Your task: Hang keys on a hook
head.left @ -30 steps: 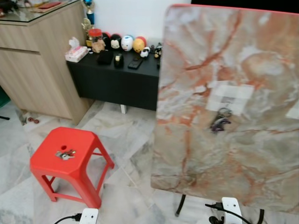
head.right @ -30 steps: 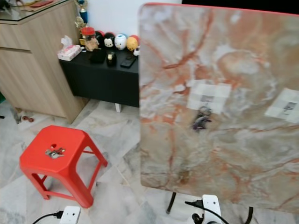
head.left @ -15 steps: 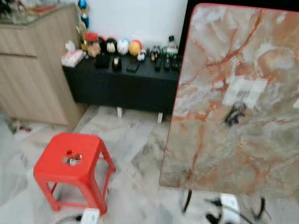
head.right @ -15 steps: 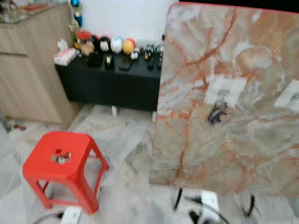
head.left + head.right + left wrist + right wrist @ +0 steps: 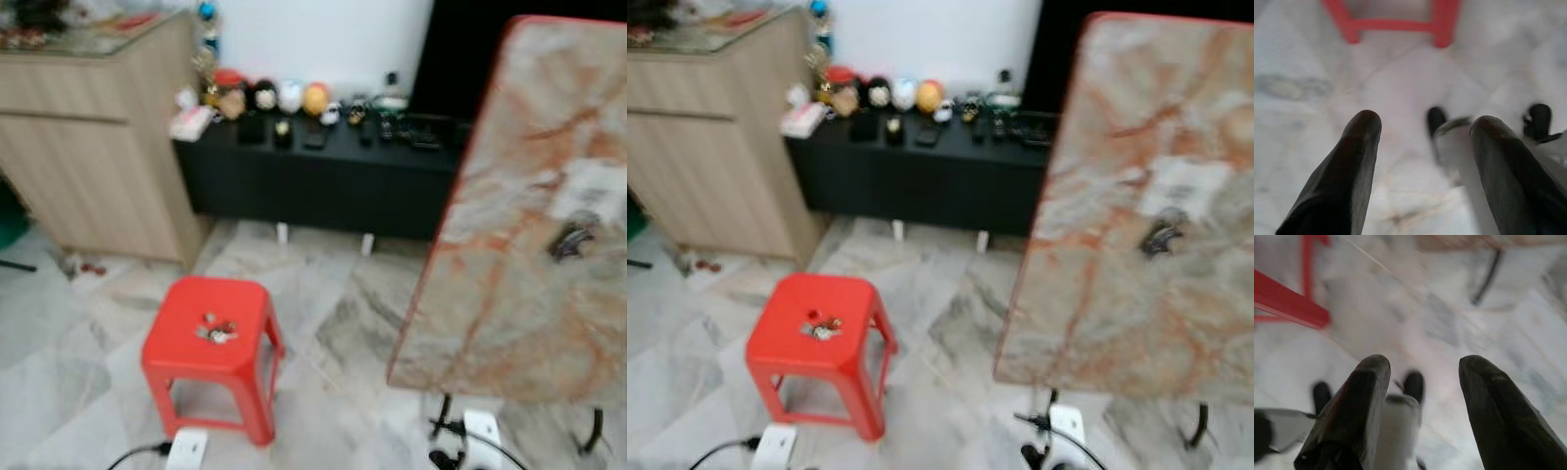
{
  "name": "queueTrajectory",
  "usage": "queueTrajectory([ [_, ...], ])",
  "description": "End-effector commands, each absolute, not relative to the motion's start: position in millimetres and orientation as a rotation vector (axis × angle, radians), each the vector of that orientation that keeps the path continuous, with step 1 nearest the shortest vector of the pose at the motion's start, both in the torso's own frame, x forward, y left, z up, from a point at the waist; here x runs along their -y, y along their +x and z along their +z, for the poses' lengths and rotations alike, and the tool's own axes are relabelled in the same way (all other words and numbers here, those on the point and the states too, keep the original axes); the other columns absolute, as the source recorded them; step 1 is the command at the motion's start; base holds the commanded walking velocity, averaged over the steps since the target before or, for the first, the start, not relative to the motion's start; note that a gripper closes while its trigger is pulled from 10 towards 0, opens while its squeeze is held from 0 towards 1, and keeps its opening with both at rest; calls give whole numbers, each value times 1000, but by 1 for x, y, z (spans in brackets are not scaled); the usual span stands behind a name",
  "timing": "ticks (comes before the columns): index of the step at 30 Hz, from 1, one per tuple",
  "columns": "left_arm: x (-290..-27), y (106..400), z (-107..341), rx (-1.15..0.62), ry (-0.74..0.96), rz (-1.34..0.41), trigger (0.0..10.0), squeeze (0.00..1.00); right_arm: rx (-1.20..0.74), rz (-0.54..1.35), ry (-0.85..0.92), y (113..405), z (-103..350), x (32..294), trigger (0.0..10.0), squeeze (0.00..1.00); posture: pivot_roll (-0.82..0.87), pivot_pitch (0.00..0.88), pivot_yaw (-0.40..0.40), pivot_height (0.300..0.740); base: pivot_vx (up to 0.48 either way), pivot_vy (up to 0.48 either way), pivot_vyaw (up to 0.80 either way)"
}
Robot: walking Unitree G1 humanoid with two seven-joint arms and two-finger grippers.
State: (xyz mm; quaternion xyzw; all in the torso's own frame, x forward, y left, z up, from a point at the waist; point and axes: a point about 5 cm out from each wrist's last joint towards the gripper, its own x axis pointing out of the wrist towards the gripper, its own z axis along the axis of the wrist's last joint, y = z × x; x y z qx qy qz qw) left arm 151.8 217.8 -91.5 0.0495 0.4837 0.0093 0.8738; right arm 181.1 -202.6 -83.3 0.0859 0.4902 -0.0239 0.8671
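Keys (image 5: 217, 330): lying on top of the red stool (image 5: 188, 348)
Marble board (image 5: 529, 294): white label, writing too blurry to read
Left gripper (image 5: 1422, 132): fingers apart, nothing held
Right gripper (image 5: 1422, 369): fingers apart, nothing held

Keys (image 5: 217, 330) flat on red stool (image 5: 181, 349)

Red stool (image 5: 211, 333) near black sideboard (image 5: 323, 181) and wooden cabinet (image 5: 93, 176).
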Motion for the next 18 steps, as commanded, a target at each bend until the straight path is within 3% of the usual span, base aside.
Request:
queueTrajectory([
  [1,-211,156,-91,-1005,103,-4,10000,0,-1031,-76,175,177,-84,211,10000,0,-98,0,-33,740,0,439,0],
  [18,-211,158,-90,-1001,99,-4,10000,0,-1021,-76,187,180,-82,212,10000,0,-87,36,-35,740,0,438,0],
])
